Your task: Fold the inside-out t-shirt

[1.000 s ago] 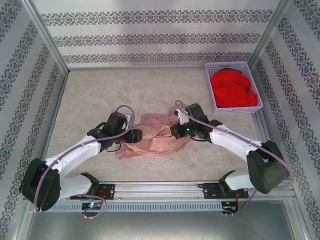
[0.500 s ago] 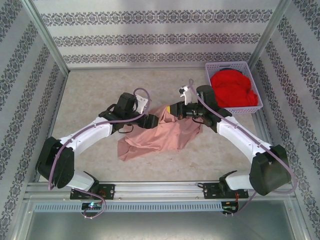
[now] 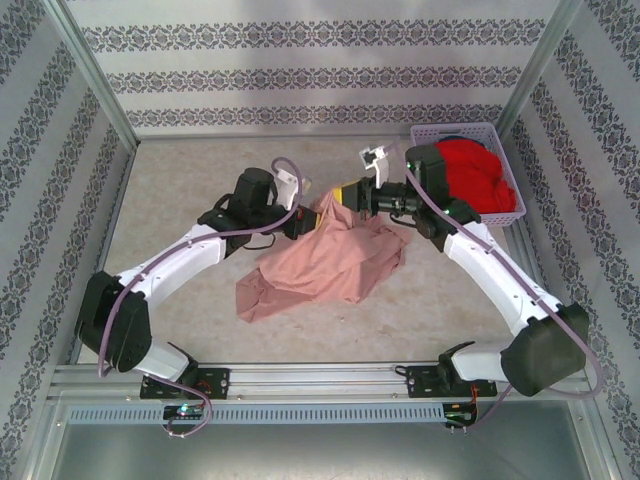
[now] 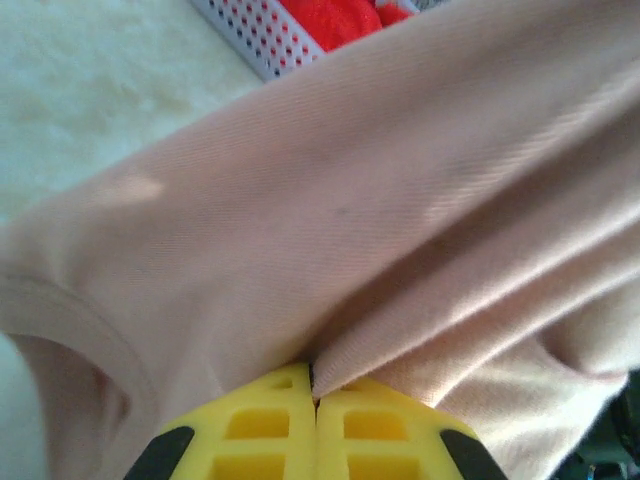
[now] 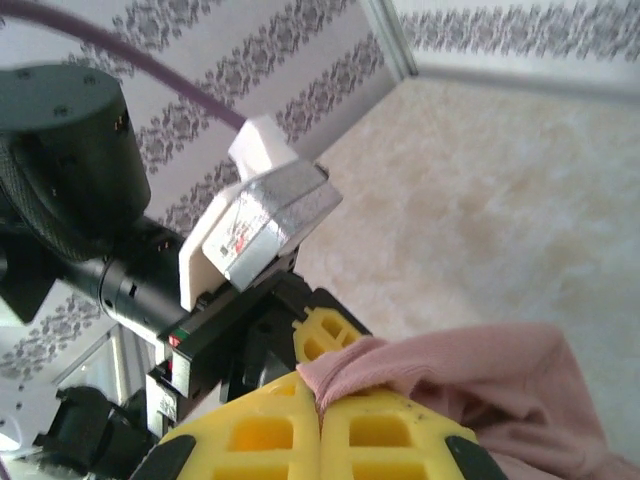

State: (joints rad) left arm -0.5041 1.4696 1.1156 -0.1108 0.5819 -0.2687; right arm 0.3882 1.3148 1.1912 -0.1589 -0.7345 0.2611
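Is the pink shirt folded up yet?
Not yet. The shirt is crumpled, its top pinched up by the left gripper and right gripper.

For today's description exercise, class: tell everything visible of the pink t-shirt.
The t-shirt is dusty salmon-pink, soft cotton-like fabric, crumpled, one hemmed edge showing. The left gripper and right gripper, both shut, pinch its top into a raised peak; the rest drapes down and lies bunched on the table.
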